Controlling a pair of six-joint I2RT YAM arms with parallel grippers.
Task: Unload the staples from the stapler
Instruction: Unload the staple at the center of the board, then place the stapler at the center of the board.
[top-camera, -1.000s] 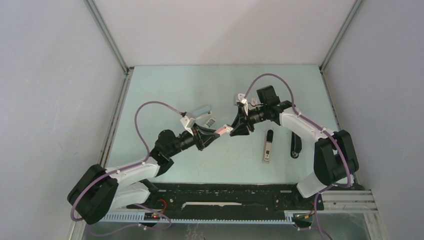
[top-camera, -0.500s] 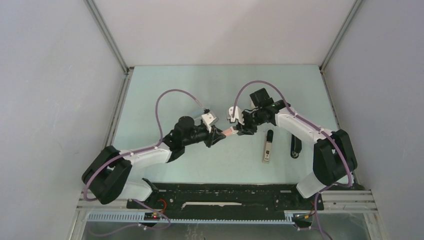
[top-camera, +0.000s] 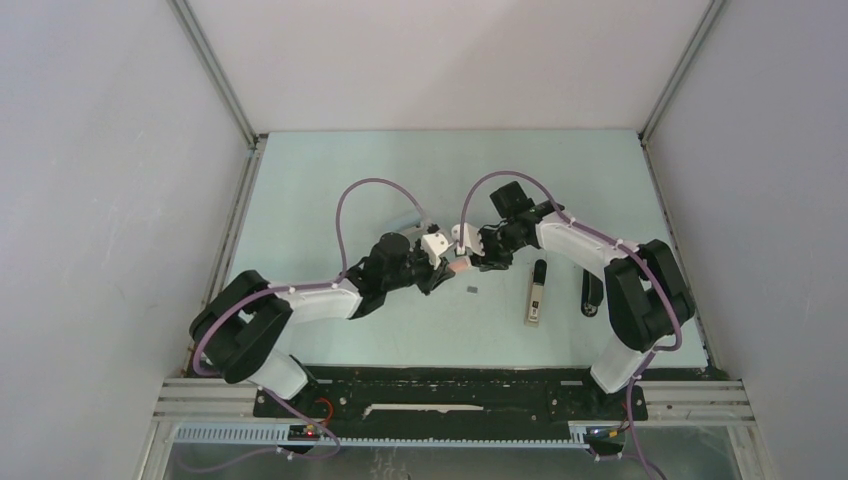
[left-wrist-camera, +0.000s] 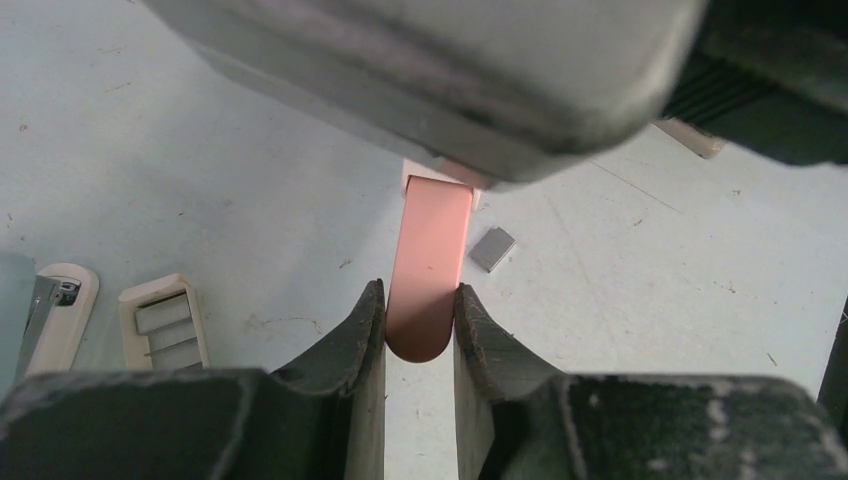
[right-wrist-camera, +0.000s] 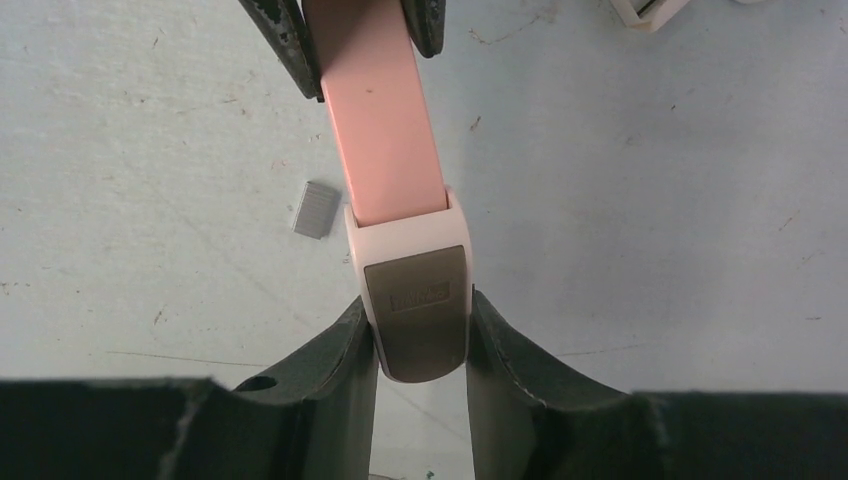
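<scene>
The stapler, long, slim and silver with a black far end, lies on the table right of centre, held by neither gripper. One short grey strip of staples lies on the table; it also shows in the left wrist view and the right wrist view. My left gripper is shut on the pink end of a pink-white piece. My right gripper is shut on its white and grey end. The left gripper and the right gripper face each other just above the table.
An all-black stapler lies right of the silver one. Cream-coloured pieces and a light-blue edge lie left of the left gripper. Walls close in the table on three sides.
Both arms have moved down toward the table with the pink-white piece held between them. A small grey staple strip now lies on the table below it.
</scene>
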